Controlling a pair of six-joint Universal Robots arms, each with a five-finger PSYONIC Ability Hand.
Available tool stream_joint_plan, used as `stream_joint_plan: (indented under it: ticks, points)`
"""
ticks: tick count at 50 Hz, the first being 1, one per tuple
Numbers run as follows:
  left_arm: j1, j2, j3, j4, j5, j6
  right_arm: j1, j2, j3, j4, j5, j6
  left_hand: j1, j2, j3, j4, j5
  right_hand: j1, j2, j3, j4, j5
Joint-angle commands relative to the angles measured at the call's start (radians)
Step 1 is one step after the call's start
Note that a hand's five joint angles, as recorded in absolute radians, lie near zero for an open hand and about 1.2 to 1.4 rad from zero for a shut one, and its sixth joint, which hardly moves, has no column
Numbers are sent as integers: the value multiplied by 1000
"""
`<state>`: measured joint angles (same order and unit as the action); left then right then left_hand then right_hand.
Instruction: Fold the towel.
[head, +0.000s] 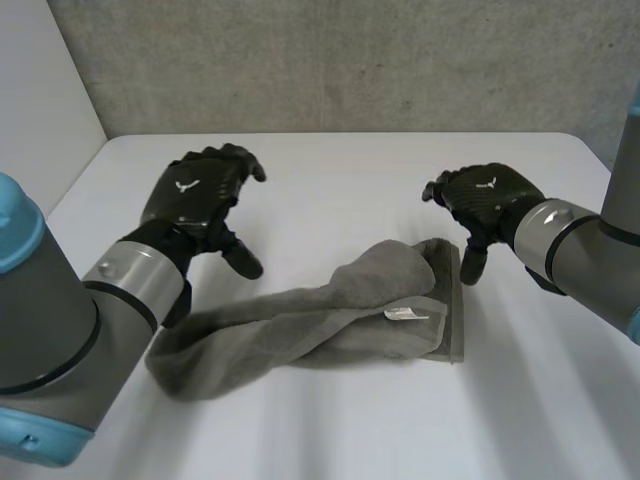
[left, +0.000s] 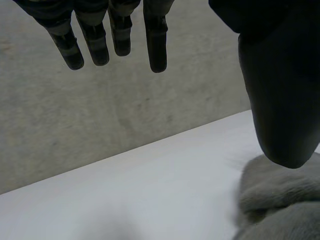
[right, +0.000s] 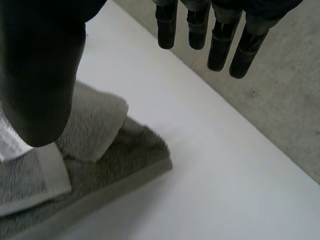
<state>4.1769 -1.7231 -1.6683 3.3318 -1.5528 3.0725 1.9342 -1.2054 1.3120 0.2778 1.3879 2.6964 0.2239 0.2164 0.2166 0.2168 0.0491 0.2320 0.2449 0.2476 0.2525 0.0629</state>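
Firstly, in the head view, the left hand (head: 195, 200) was noted at ten o'clock from the towel (head: 320, 320), raised over the white table (head: 340, 170) and holding nothing. In its own wrist view its fingers (left: 157, 45) were straight and set slightly apart, with the thumb (left: 280, 100) well away from them and a bunched end of the towel lying beneath the thumb tip, not gripped. The grey towel lay at six o'clock from the table's middle, loosely rolled and twisted along its length, running from eight o'clock up to two o'clock. Its two-o'clock end lay flatter, folded over, with a hemmed edge and a small white label (head: 402, 314) facing up. The right hand (head: 490, 200) stood at two o'clock from the towel, empty, its thumb pointing down just beside the hemmed end. In the right wrist view its fingers (right: 220, 45) were straight and spread clear of the cloth, over bare table. A grey concrete wall (head: 350, 60) stood behind the table at twelve o'clock.
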Motion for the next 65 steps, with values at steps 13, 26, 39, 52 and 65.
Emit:
stream_joint_plan:
  ticks: [13, 26, 39, 52, 65]
  points:
    - [-271, -240, 79, -3, -10, 190, -11, 148, 15, -180, -184, -49, 51, 59, 59, 58, 52, -47, -60, -63, -68, -53]
    - [-331, -326, 125, 9, -16, 193, -9, 291, -46, -183, -239, -190, 233, 241, 241, 240, 234, 20, 7, 5, 0, 15]
    - [-331, -486, 252, 15, -211, 322, -3, 340, -83, -184, -239, -188, 309, 317, 316, 316, 309, 685, 673, 670, 665, 680]
    - [-325, -501, 257, 15, -228, 325, -3, 354, -108, -187, -227, -170, 1142, 1150, 1149, 1149, 1142, 1164, 1151, 1149, 1144, 1159]
    - [-212, -308, 176, 11, -224, 310, -38, 322, -206, -148, -37, -67, 1172, 1180, 1180, 1180, 1173, 1164, 1151, 1149, 1144, 1159]
